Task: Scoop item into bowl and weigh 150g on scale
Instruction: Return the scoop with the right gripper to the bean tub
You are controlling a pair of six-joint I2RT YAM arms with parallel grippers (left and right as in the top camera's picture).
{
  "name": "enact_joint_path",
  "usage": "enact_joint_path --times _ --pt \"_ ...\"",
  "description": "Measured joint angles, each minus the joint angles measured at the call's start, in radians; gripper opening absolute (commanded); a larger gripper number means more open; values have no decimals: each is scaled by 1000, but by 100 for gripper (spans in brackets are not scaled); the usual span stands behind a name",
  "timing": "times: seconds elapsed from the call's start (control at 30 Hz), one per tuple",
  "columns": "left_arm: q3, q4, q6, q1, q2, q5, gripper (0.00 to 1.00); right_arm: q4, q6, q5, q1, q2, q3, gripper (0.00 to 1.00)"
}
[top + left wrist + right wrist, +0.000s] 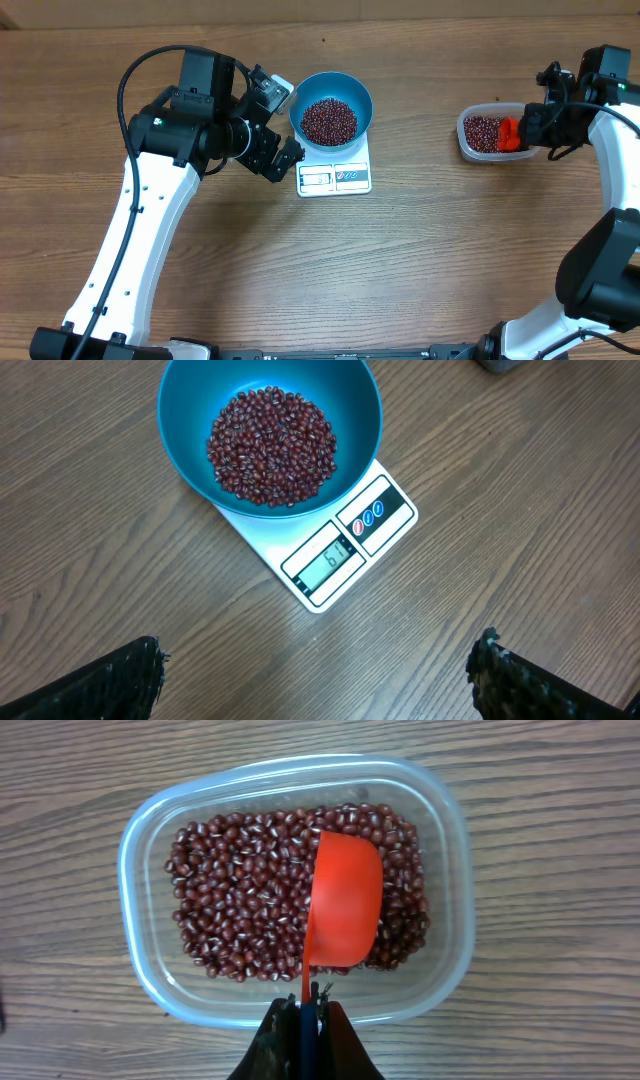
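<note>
The blue bowl (pixel 331 108) (pixel 270 435) stands on the white scale (pixel 334 176) (pixel 345 555) and holds a heap of dark red beans (pixel 329 120) (pixel 270 447). My left gripper (pixel 280 158) (pixel 315 670) hovers just left of the scale, open, with nothing between its fingers. My right gripper (pixel 527 128) (pixel 308 1010) is shut on the handle of an orange scoop (pixel 509 135) (pixel 343 912), whose cup lies tilted in the beans (pixel 250 910) of the clear tub (pixel 487 133) (pixel 140 870).
Bare wooden table surrounds the scale and the tub. My left arm's white links run from the front left corner up to the scale. The right arm comes in along the right edge.
</note>
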Motion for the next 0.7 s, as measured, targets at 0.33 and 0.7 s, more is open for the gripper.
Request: enact_joint_path --times 0.33,0.7 --pt "0 0 0 0 0 0 100 -19 0 -40 55 3 -13 4" --pt "0 0 0 0 0 0 100 -31 -23 -143 53 8 -16 4"
